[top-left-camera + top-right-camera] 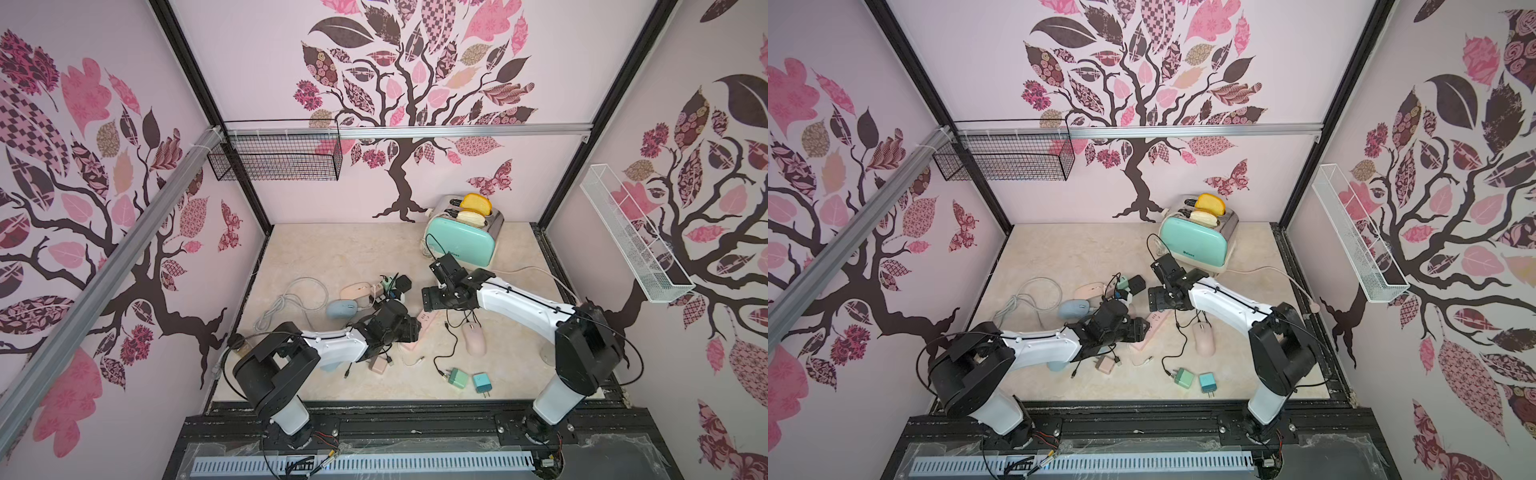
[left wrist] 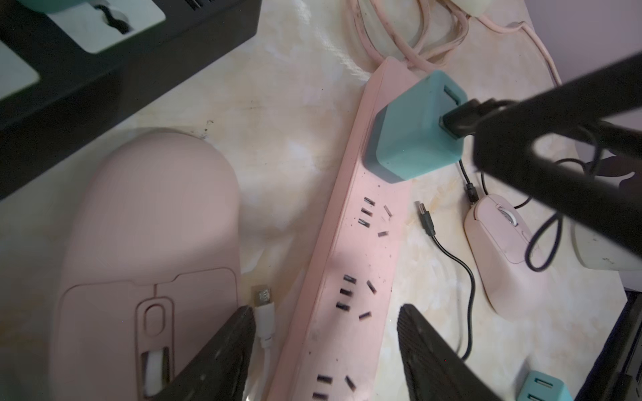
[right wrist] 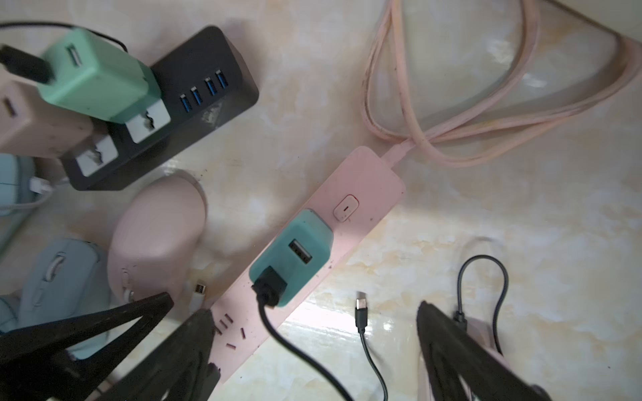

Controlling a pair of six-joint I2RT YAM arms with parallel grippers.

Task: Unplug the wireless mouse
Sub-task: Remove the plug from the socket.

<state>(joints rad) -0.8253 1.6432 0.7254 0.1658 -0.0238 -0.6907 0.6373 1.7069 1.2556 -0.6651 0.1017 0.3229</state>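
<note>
**Both grippers apart over the pink strip — mouse connector lies loose**

From my left wrist feed, the left gripper (image 2: 326,309) hangs with its jaws spread wide and nothing between them; the pink power strip (image 2: 351,277) runs underneath. One of its fingers (image 2: 222,350) overlaps the front of the wireless mouse (image 2: 149,243), and I cannot tell whether it touches. The mouse is pink and lies flat on the table just beside the strip. A white connector (image 2: 264,312) lies between mouse and strip with its metal tip bare, not seated in the mouse.

On the right wrist feed, the right gripper (image 3: 314,309) is also spread, gripping nothing. It hovers over the strip near the teal charger (image 3: 291,257), which is plugged into the strip with a black cable (image 3: 278,333) in one of its ports. A loose black plug (image 3: 361,309) lies on the table between the right fingers — touching neither.
</note>
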